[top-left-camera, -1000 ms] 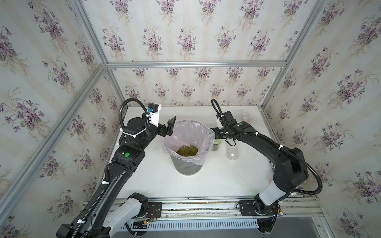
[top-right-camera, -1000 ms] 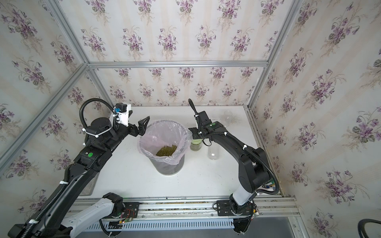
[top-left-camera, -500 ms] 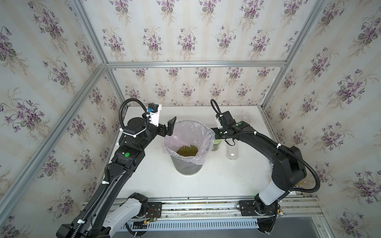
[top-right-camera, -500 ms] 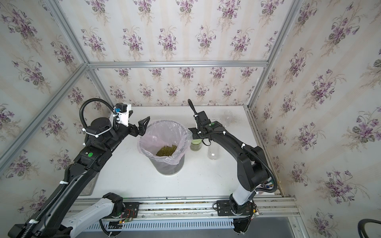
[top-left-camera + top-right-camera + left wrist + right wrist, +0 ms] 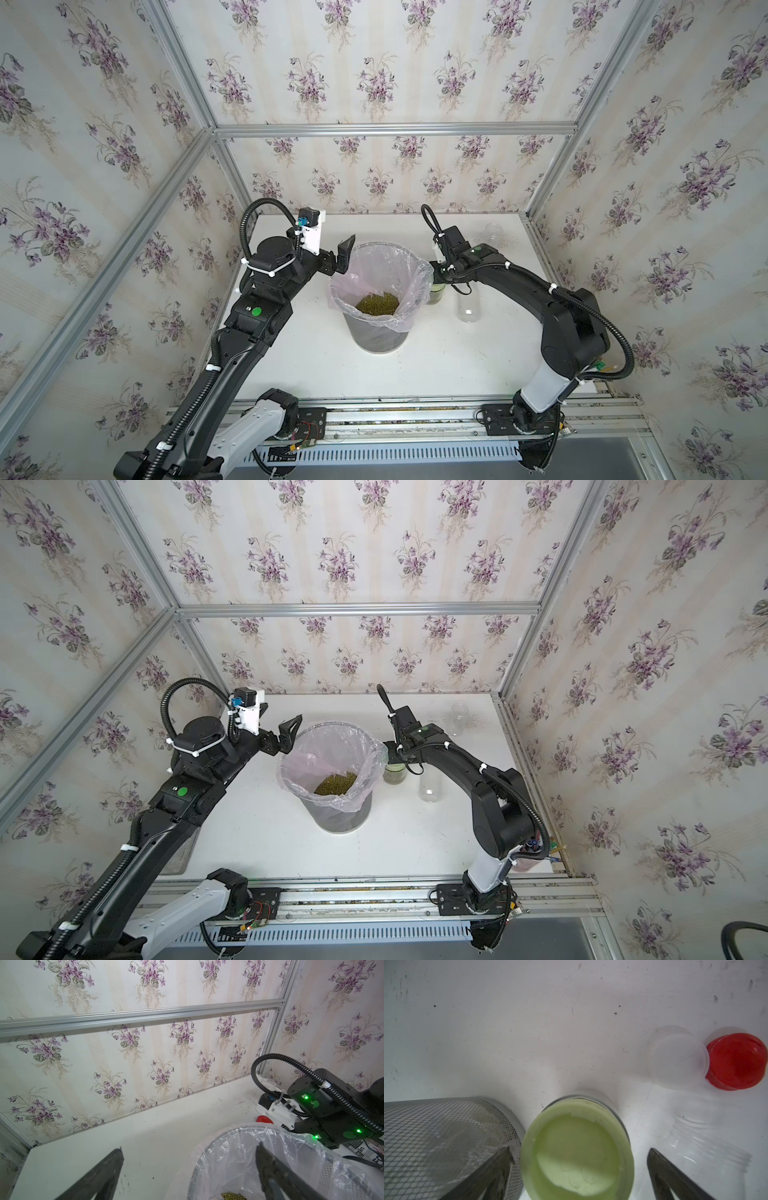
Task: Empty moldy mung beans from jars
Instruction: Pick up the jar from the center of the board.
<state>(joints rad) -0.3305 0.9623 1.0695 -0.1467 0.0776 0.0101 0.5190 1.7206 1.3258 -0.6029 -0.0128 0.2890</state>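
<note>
A jar with a pale green lid stands right beside the bin, greenish through its clear wall. My right gripper hangs open just above it, one finger on each side of the lid and neither touching. A lidless, empty clear jar lies on its side beside it, and another clear jar stands at the back right. A heap of mung beans lies in the bin's pink liner. My left gripper is open and empty over the bin's far left rim.
The grey mesh bin fills the table's middle. A red lid and a translucent white lid lie loose on the table behind the jars. A printed black-and-white can shows past the bin. Papered walls close three sides.
The right arm has shifted very slightly over the green-lidded jar. The left arm has held still. Both grippers stay open.
</note>
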